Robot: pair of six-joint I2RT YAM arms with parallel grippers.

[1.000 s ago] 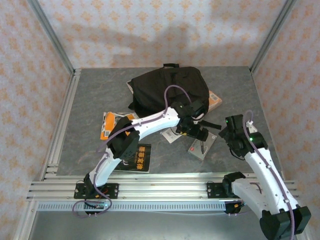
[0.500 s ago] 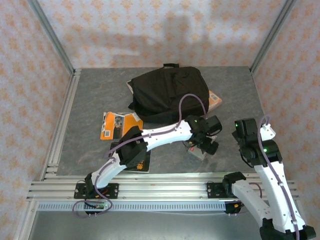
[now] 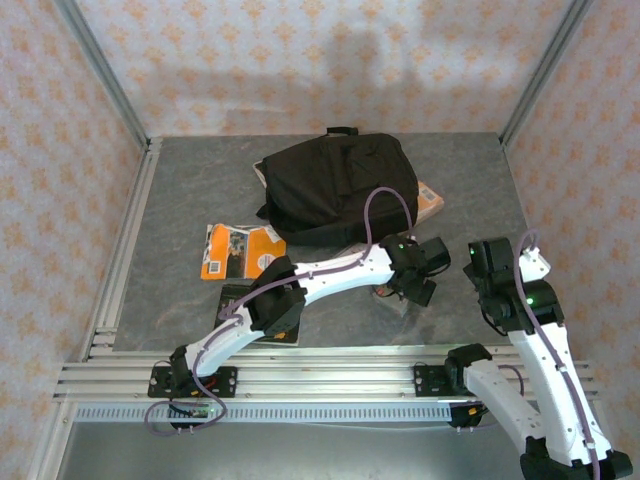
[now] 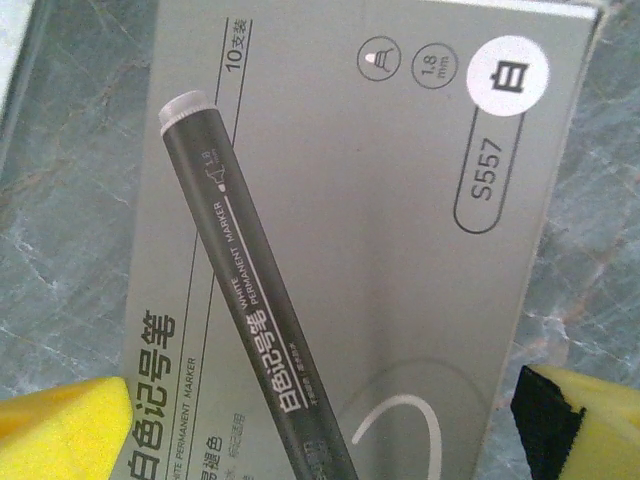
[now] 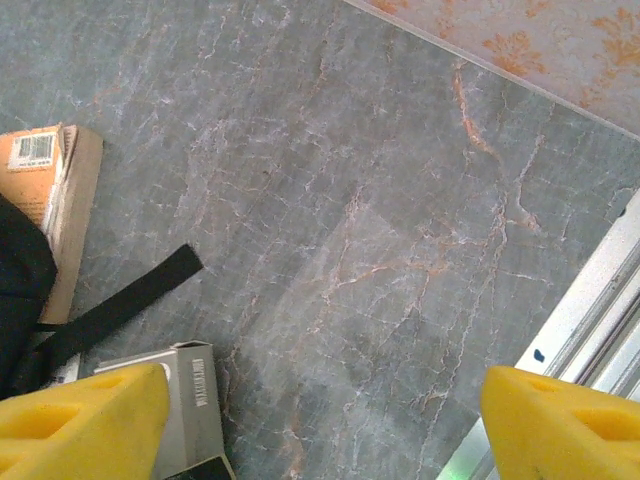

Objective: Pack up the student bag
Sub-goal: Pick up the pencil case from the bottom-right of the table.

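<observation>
The student bag (image 3: 340,185) is a large black fabric backpack lying at the back middle of the table; its dark edge (image 5: 15,280) and a loose strap (image 5: 120,300) show in the right wrist view. My left gripper (image 3: 420,275) hangs low over a grey marker box (image 4: 380,230) printed with a marker picture. It is open (image 4: 320,435), one yellow fingertip on each side of the box, and I cannot tell if they touch it. My right gripper (image 3: 488,265) is open (image 5: 320,425) over bare table right of the box's corner (image 5: 185,400).
An orange book (image 3: 430,200) sticks out from under the bag's right side (image 5: 50,170). An orange and white booklet (image 3: 235,250) and a black book with orange lettering (image 3: 280,325) lie front left. An aluminium rail (image 5: 600,290) runs along the front edge.
My left gripper swung from the bag's front edge rightward and nearer, settling over the marker box. My right arm drew back toward the right and near side, then held still.
</observation>
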